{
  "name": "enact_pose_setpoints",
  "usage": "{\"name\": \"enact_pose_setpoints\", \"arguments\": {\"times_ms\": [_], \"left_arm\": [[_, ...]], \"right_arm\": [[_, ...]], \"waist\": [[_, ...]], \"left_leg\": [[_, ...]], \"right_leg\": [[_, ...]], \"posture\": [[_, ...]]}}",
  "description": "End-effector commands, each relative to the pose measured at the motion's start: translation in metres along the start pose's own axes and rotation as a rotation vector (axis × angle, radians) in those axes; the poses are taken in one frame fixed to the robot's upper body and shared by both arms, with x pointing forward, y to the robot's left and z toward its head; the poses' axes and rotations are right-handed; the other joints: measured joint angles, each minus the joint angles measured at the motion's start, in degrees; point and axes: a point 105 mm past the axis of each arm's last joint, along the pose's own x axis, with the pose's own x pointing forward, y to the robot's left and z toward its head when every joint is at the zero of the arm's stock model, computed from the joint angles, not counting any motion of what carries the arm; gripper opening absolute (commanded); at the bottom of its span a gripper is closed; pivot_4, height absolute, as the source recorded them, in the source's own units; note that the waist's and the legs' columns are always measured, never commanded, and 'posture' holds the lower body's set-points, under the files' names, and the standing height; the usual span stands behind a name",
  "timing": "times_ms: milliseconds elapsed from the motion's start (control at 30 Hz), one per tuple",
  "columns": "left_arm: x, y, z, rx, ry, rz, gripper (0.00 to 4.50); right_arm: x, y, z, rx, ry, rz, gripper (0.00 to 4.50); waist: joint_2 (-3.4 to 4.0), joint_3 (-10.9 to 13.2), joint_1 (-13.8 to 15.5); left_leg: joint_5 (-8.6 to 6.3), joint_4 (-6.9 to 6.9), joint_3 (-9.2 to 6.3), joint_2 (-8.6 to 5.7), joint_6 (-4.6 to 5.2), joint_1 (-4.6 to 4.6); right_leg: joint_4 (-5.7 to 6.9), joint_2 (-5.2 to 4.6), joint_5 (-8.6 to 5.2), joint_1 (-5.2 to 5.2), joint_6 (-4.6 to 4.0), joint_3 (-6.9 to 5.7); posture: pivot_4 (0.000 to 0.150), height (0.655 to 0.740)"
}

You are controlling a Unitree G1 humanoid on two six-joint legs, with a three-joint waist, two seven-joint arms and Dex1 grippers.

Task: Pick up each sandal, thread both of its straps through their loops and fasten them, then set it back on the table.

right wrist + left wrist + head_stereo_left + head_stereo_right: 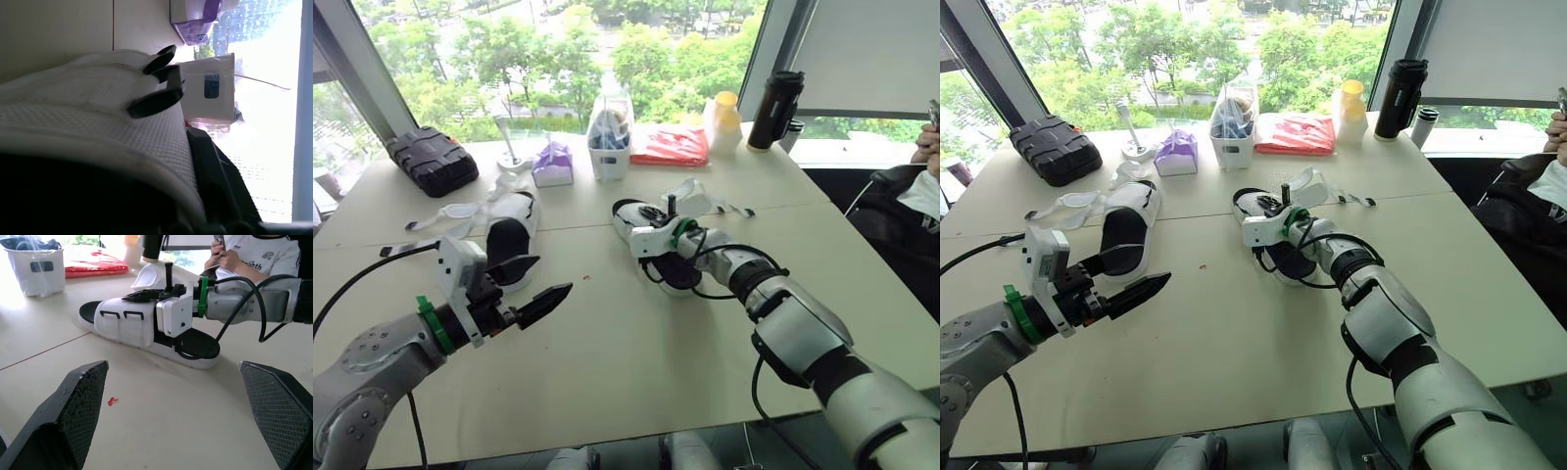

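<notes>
1. Window-side desk carries two white sandals, well apart.
2. Left pincer hovers released above bare desk, jaws spread wide. The first sandal lies just beyond it, untouched, straps splayed out.
3. Right pincer sits against the upper of the second sandal, which rests on the desk. It is nearly shut; whether it is clenched cannot be told.

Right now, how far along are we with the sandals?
Nothing looks done: both sandals lie on the table, straps loose. In hand: the right gripper is at the right sandal, not yet lifted. Left: threading and fastening both, including the left sandal beyond the open left gripper.
</notes>
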Motion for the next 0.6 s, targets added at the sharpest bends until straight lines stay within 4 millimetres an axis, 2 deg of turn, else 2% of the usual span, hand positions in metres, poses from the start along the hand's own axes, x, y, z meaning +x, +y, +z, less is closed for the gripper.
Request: {"name": "enact_pose_setpoints", "arguments": {"times_ms": [33,167,267,433,600], "left_arm": [[-0.001,-0.005,0.010,0.031,-0.039,-0.014,4.50],[0.001,-0.003,0.011,0.029,-0.040,-0.017,4.50],[0.001,-0.002,0.011,0.028,-0.036,-0.029,4.50],[0.000,0.003,0.010,0.045,-0.011,-0.056,4.50],[0.000,0.010,0.010,0.056,-0.001,-0.062,4.50]], "right_arm": [[0.004,-0.016,0.008,-0.018,-0.029,-0.051,0.02],[0.000,-0.035,0.024,-0.046,-0.160,-0.137,0.02],[-0.008,-0.041,0.041,-0.139,-0.310,-0.158,0.02],[-0.051,-0.034,0.078,-0.350,-0.721,-0.121,0.02],[-0.091,-0.022,0.104,-0.403,-1.013,-0.079,0.02]], "waist": [[0.01,0.01,0.07],[0.01,0.01,0.09],[0.04,0.03,0.07],[0.07,0.06,0.13],[0.04,0.07,0.15]], "left_leg": [[0.00,0.00,0.00,0.00,0.00,0.00],[0.00,0.00,0.00,-0.01,0.00,-0.02],[0.00,-0.02,0.00,-0.01,0.00,-0.04],[0.03,-0.02,0.01,-0.06,-0.06,-0.12],[0.04,-0.02,0.02,-0.07,-0.08,-0.14]], "right_leg": [[0.00,0.00,0.00,0.00,0.00,0.00],[-0.01,0.00,0.00,0.00,0.00,0.00],[0.00,0.00,0.01,-0.04,0.01,0.00],[0.00,0.00,0.01,-0.11,0.02,0.02],[0.00,0.00,0.00,-0.13,0.02,0.04]], "posture": [[0.150,0.7400],[0.150,0.7400],[0.150,0.7400],[0.150,0.7400],[0.150,0.7400]]}}
